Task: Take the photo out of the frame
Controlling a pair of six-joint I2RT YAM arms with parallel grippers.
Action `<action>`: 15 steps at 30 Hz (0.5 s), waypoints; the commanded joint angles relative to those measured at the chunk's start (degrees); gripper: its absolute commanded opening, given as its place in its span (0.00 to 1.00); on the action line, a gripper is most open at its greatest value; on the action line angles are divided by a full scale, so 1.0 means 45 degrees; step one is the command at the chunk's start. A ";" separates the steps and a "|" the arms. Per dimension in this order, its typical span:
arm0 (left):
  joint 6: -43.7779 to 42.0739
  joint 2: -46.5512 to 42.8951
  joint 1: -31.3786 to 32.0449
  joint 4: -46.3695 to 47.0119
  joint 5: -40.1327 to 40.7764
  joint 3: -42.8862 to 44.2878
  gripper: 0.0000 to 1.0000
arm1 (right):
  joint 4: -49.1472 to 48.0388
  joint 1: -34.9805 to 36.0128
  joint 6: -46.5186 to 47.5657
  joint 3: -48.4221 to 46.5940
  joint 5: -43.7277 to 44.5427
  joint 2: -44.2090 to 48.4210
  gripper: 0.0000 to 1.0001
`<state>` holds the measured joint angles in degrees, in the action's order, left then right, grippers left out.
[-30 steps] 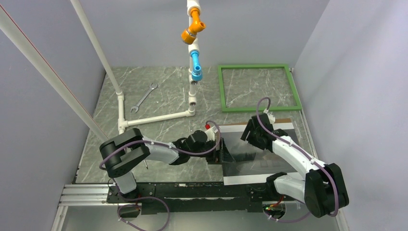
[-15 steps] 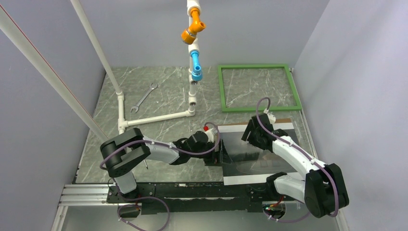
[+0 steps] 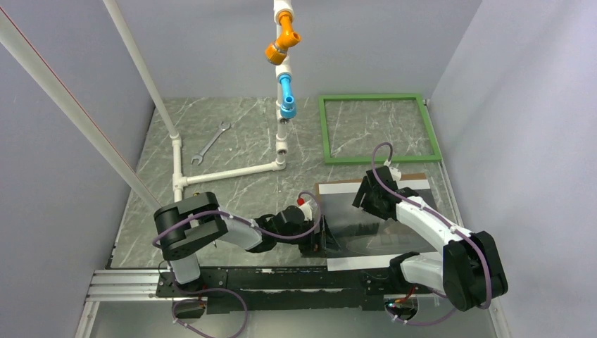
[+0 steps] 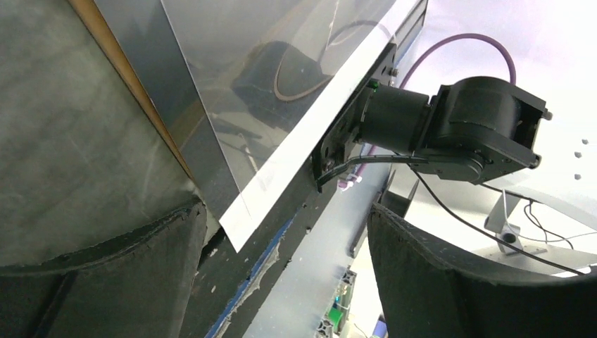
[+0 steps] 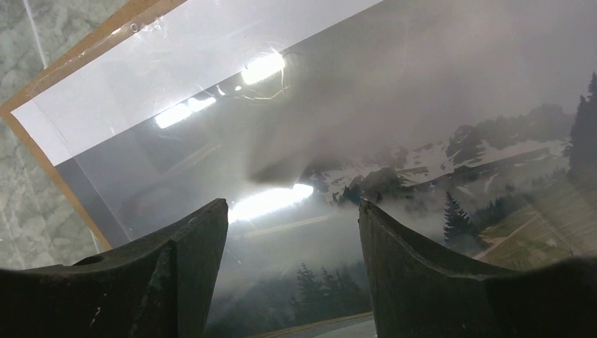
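1. The photo [image 3: 352, 229] lay flat on the near right part of the marble table [image 3: 239, 190]. It rested on the brown backing panel [image 3: 417, 176], whose edge showed along the photo's far and left sides.
2. The frame [image 3: 380, 159] lay by itself at the far right of the table, just beyond the photo, with marble showing through its opening.
3. The left gripper [image 3: 320, 237] sat low at the photo's left edge, close to its near corner, with its jaws spread wide and gripping nothing. In the left wrist view the white-bordered corner of the photo [image 4: 274, 169] reached into the gap, beside one finger [image 4: 127, 282]. Whether that finger touched the sheet could not be told.
4. The right gripper [image 3: 366, 198] hung over the far part of the photo, its jaws parted. In the right wrist view the mountain print [image 5: 422, 141] filled the space between the fingers [image 5: 183, 267]. Whether their tips rested on it could not be told.
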<state>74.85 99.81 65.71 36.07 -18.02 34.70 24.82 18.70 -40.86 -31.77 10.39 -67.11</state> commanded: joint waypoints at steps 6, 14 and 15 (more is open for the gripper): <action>0.1056 0.0114 0.0904 0.1339 0.0403 -0.0541 0.87 | -0.0602 -0.0056 0.0115 0.0012 0.0161 -0.0020 0.70; 0.1114 0.0125 0.1149 0.1783 0.0392 -0.0510 0.85 | -0.0718 -0.0063 0.0089 0.0108 0.0093 -0.0061 0.70; 0.1061 -0.0010 0.1173 0.1697 0.0467 -0.0536 0.86 | -0.0738 -0.0057 0.0068 0.0119 0.0093 -0.0046 0.70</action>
<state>79.40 101.03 70.35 41.36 -17.45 32.71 23.55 18.65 -40.71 -31.75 10.39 -67.22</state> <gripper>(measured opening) 0.857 0.701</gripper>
